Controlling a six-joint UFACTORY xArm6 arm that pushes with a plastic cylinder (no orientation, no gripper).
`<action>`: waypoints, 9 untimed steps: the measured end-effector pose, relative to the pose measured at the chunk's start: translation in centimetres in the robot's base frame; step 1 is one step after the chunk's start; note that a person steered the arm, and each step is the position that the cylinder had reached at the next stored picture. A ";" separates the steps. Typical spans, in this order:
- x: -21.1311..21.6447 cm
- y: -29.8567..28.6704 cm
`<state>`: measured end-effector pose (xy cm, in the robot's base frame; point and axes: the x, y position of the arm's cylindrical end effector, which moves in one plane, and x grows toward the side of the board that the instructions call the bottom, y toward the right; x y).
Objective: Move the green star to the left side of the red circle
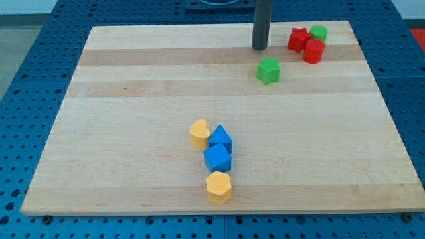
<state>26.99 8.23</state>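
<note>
My tip [259, 48], the lower end of the straight dark rod, rests near the wooden worktop's [133, 99] top edge, just above the green plastic star [268, 70] and apart from it. This end effector is a bare rod with nothing to open or close. The red plastic circle [313, 51] lies toward the top right corner, touching the red star [298, 39] and the green circle [319, 32].

On the pale striped wooden table [133, 99], green star [268, 70], green [319, 32], two red [298, 38] [313, 51], two blue [220, 139] [218, 158], and two yellow blocks [199, 133] [219, 186] are seen.
</note>
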 end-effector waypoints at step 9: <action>14.1 0.0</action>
<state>41.09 8.21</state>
